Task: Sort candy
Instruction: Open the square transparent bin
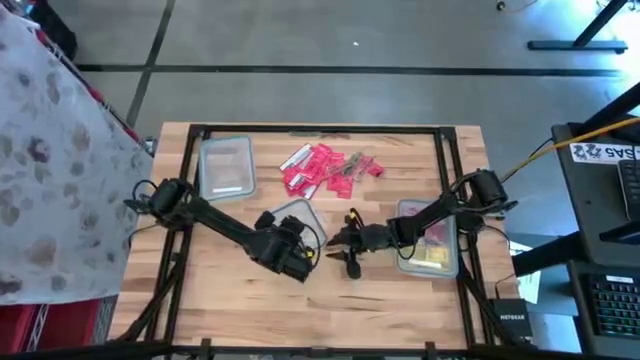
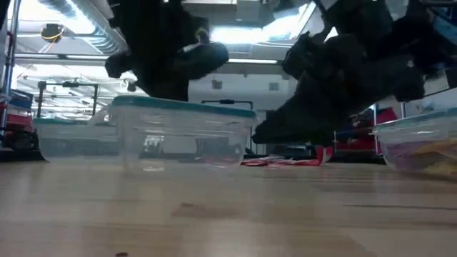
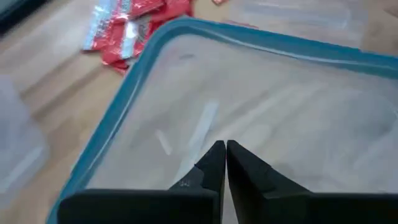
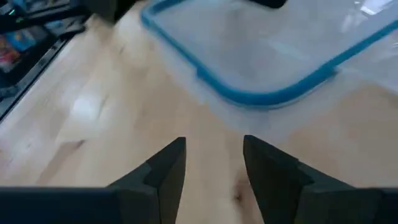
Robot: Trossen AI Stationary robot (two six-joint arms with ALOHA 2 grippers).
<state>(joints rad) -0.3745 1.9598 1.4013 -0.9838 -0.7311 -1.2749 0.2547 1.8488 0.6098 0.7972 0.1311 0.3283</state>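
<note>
With the left gripper (image 3: 225,163) pressed together over the empty middle tub (image 1: 296,216) and the right gripper (image 4: 213,168) spread empty above the counter (image 1: 400,300), the candy (image 1: 325,168) should be approached from above and one piece pinched singly.

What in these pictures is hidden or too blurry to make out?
- Middle tub: the left gripper and its arm cover part of it in the high view.
- Right tub: the right arm crosses it in the high view; its contents blur in the low view.
- Candy pile: single wrappers too small to count in the high view; mostly cut off in the left wrist view.
</note>
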